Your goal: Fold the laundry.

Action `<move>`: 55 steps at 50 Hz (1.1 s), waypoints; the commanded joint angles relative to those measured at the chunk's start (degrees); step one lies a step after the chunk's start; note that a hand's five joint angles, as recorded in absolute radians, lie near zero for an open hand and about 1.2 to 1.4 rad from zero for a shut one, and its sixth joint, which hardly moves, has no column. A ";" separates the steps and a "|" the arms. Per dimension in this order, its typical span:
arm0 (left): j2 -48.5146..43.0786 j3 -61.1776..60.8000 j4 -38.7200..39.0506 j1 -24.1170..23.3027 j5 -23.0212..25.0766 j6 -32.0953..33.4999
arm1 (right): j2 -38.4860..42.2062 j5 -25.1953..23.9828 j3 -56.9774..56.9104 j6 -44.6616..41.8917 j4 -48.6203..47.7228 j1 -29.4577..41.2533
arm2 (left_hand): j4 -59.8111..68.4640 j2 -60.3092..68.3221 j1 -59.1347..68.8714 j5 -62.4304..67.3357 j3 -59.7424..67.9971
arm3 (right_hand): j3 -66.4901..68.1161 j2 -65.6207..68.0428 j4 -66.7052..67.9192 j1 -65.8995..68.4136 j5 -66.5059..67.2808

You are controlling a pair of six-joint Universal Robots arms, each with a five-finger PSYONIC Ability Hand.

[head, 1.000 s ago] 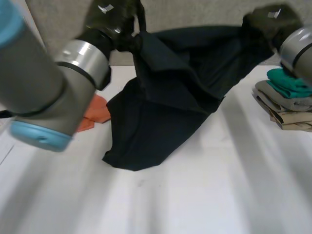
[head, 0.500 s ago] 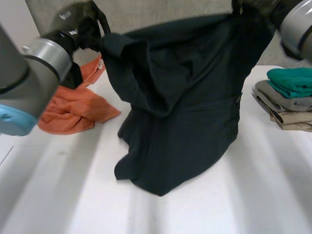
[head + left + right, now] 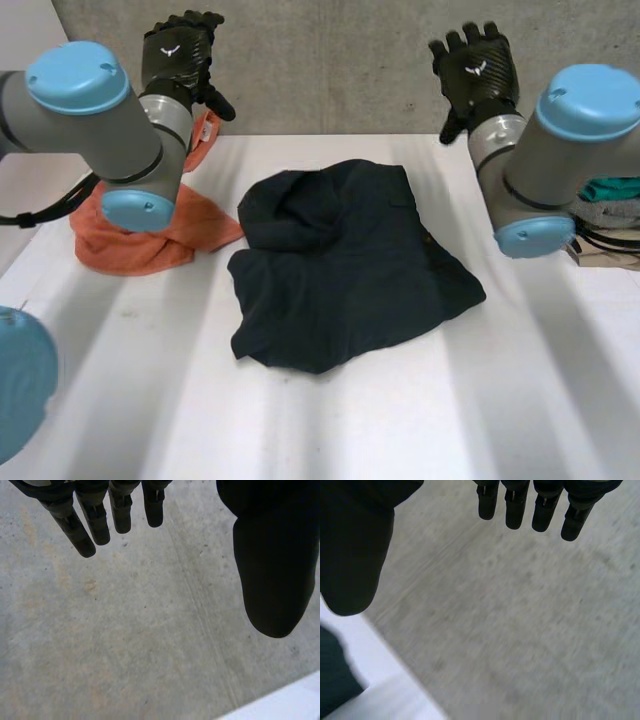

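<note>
- Your left hand (image 3: 180, 55) is raised above the far left part of the table (image 3: 400, 420), in front of the grey wall (image 3: 330, 60). Its fingers (image 3: 100, 515) are straight and slightly spread, the thumb stands apart, and it holds nothing.
- Your right hand (image 3: 475, 70) is raised the same way at the far right. Its fingers (image 3: 520, 505) are straight, the thumb is well apart, and nothing is in it.
- The dark garment (image 3: 345, 265) lies loose on the table between your two arms, well apart from both hands.
- The garment is rumpled, with a bunched hump at its far left part and a flatter spread toward the near side and the right.
- In the right wrist view, an edge of the garment lies on the white table near the thumb.
- An orange cloth (image 3: 150, 235) sits crumpled under your left arm, just beside the garment's left edge. You can't tell whether the two touch.
- A folded pile (image 3: 605, 250) lies behind your right arm at the table's right side, well apart from the garment.
</note>
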 commanded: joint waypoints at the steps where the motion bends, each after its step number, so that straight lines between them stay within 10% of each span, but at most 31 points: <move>1: 15.98 -25.60 0.11 -1.43 -0.91 7.39 | -10.44 -2.68 12.06 -3.59 19.42 -2.19 | -1.52 -1.72 -0.72 -2.45 -2.07 | -2.03 -1.90 -2.34 -2.50 -2.33; 15: 34.18 -68.33 -0.95 -12.68 4.97 14.78 | -19.15 -20.24 38.68 -14.04 26.74 -10.54 | 35.51 35.31 36.31 34.58 34.96 | 32.45 32.57 32.13 31.97 32.14; 22: 31.65 -72.74 1.23 -14.89 4.45 16.01 | -17.22 -27.03 45.37 -14.15 15.34 -13.27 | 25.85 25.65 26.65 24.92 25.30 | 24.42 24.55 24.11 23.94 24.12; 35: 21.45 -64.57 5.29 -13.56 -1.17 18.56 | -11.07 -27.47 47.85 -12.65 -2.71 -11.69 | 10.30 10.09 11.10 9.36 9.75 | 23.36 23.49 23.05 22.88 23.05; 43: 16.80 -61.49 10.46 -13.65 -1.71 24.35 | -9.83 -25.29 46.35 -11.16 -6.05 -10.64 | 12.81 12.61 13.61 11.88 12.27 | 67.97 68.10 67.66 67.50 67.67; 55: 14.31 -60.34 18.91 -12.51 -2.05 32.35 | -15.72 -19.66 47.14 -8.16 4.11 -10.28 | 68.48 68.28 69.28 67.55 67.93 | 67.97 68.10 67.66 67.50 67.67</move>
